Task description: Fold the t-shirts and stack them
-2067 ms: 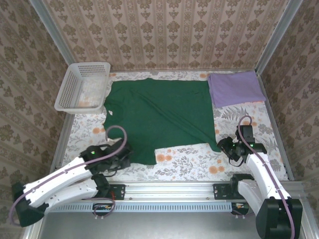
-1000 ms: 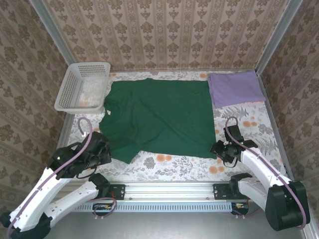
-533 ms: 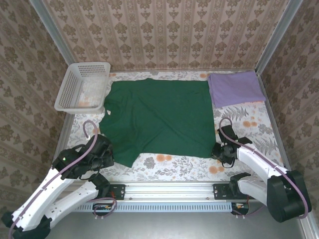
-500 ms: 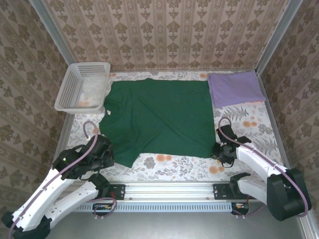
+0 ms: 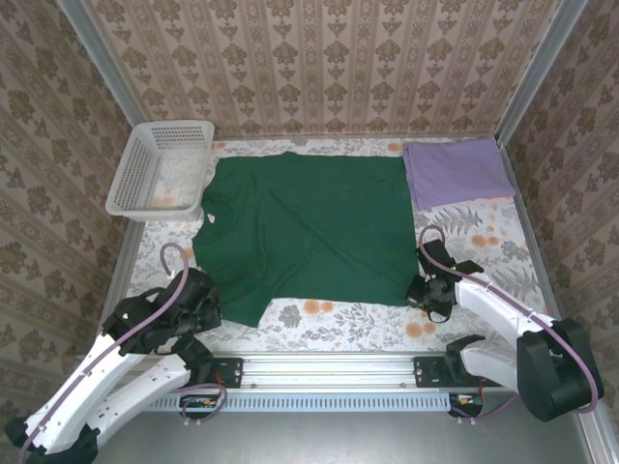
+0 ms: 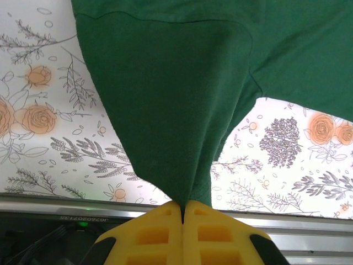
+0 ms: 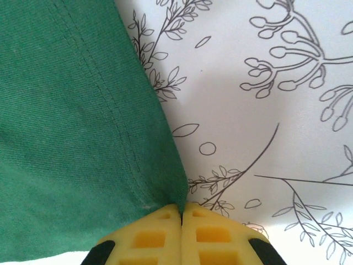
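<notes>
The dark green t-shirt (image 5: 309, 227) lies spread mid-table, with the lilac t-shirt (image 5: 455, 171) folded at the far right. The left gripper (image 6: 182, 208) pinches the green shirt's near-left sleeve, and the right gripper (image 7: 182, 211) pinches its near-right hem corner. Both hold only a thin edge, so an uneven lift could pull the cloth free.

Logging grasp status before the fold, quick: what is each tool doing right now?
Left tool: closed, pinching the green t-shirt at its near left corner.
Right tool: closed, pinching its near right corner.

upside-down printed code (image 6: 83, 219) on the metal rail (image 6: 292, 222), too small to read
</notes>
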